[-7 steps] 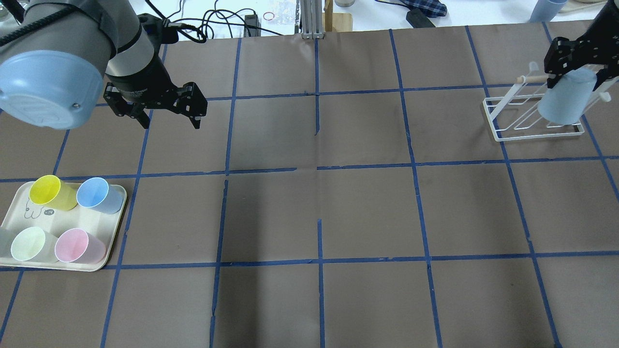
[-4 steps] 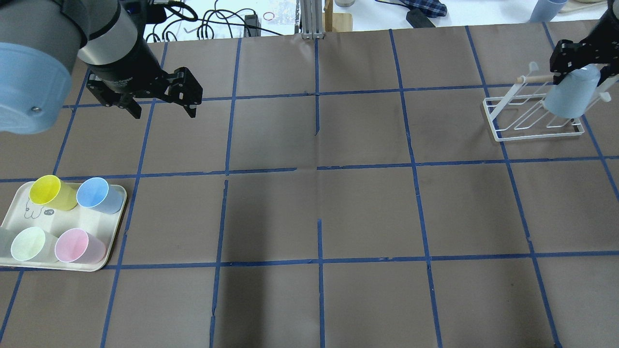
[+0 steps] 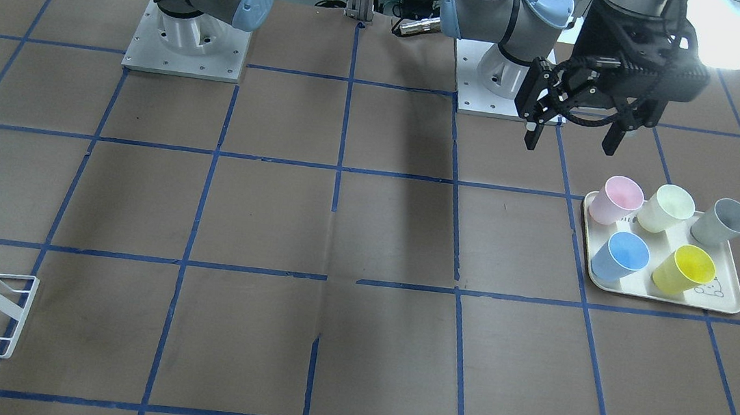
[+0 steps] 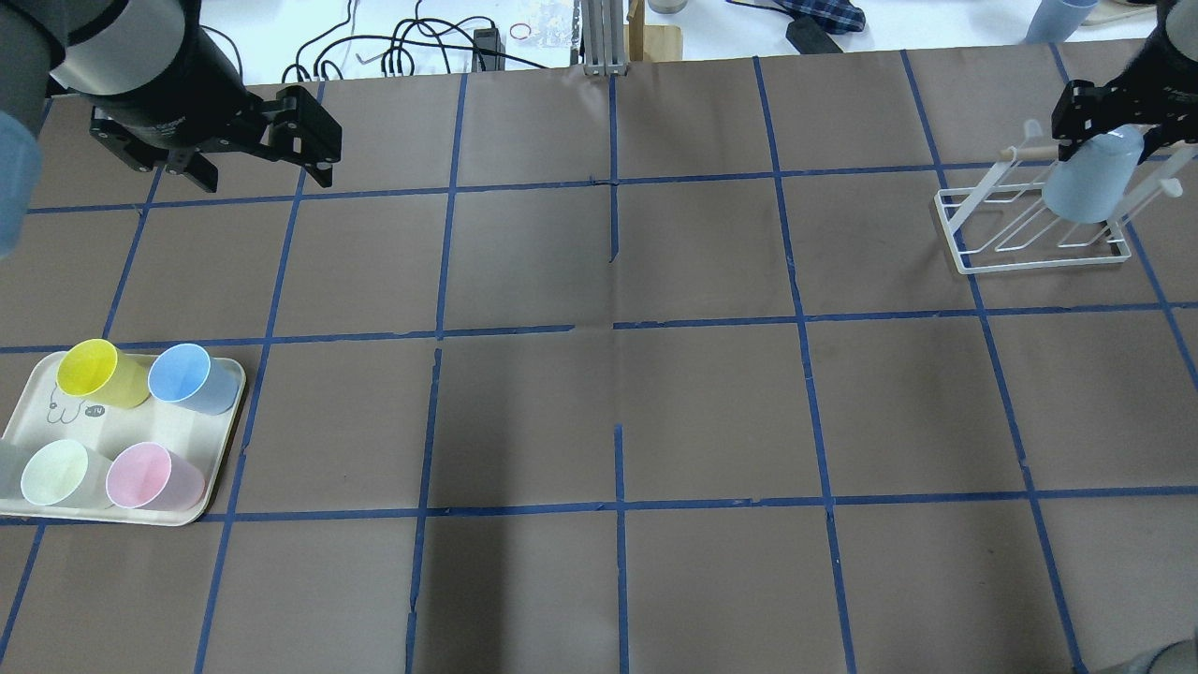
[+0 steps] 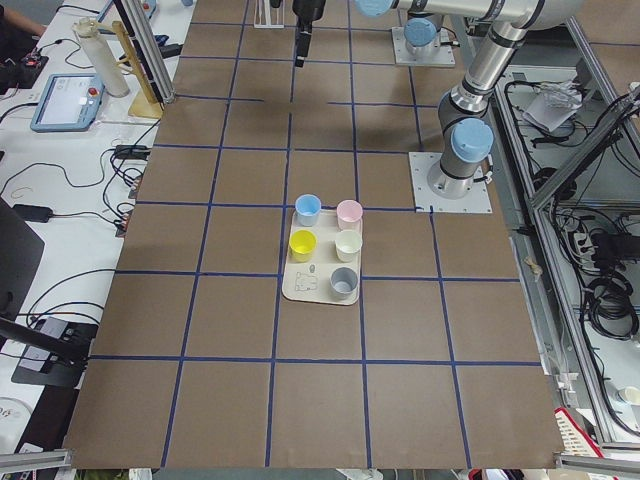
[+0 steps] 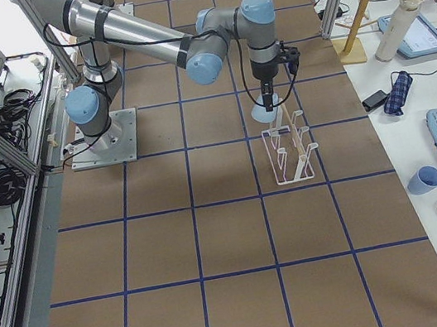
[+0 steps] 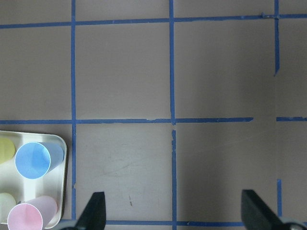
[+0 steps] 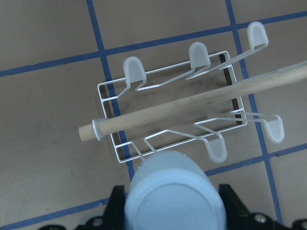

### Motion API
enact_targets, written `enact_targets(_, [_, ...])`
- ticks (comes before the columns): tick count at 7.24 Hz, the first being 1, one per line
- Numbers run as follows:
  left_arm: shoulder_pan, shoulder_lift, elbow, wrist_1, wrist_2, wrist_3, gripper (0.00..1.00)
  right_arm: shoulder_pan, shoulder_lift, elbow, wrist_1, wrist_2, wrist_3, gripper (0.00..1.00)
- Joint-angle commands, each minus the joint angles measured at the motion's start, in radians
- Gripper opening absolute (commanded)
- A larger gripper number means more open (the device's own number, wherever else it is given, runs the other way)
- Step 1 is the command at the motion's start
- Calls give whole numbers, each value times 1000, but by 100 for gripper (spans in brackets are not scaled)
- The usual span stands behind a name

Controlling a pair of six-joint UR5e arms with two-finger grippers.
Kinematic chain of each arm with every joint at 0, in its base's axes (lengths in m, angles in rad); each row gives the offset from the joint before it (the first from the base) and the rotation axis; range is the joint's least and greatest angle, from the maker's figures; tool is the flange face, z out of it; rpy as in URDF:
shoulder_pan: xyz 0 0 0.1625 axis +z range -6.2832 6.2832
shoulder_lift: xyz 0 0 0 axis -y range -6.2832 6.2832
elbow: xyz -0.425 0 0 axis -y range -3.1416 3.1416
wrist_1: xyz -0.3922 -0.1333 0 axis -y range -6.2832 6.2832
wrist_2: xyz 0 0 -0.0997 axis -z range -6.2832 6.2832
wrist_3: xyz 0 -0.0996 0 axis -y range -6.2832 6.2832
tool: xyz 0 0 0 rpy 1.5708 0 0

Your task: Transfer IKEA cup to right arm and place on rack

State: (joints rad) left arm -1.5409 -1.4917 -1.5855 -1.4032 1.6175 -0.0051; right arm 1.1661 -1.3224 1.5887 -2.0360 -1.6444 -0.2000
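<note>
1. The right gripper (image 4: 1118, 139) is hanging over the rack (image 4: 973, 255). Its fingers (image 8: 229, 200) are pressing on two opposite sides of the IKEA cup (image 4: 1090, 187) and holding it.
2. The IKEA cup is hanging upside down, with its base pointing up. It is above one corner of the rack, just beside the rack's wooden dowel (image 8: 192, 108). I cannot tell if it is touching a prong.
3. The left gripper (image 4: 265, 178) is hovering over the tabletop (image 4: 618, 393), well apart from the rack. Its fingers (image 7: 96, 211) are standing wide apart and holding nothing.
4. A cream tray (image 3: 710, 303) is lying at the end of the tabletop far from the rack. It is carrying a pink cup (image 3: 622, 199), a pale green cup (image 3: 667, 208), a grey cup (image 3: 722, 222), a blue cup (image 3: 621, 256) and a yellow cup (image 3: 685, 268).
</note>
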Motion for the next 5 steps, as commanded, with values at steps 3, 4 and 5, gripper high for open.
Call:
enact_targets(3, [33,-16,18,-46,-38,-10,100,7,37,8,-26,35,-9,0])
enact_targets(4, [19,-7,-3,-80,-45,-3,100,9,37,8,-26,35,-9,19])
enact_targets(5, [16,19,-2,-80,-85,-1,100,9,37,8,-26,47,-9,80])
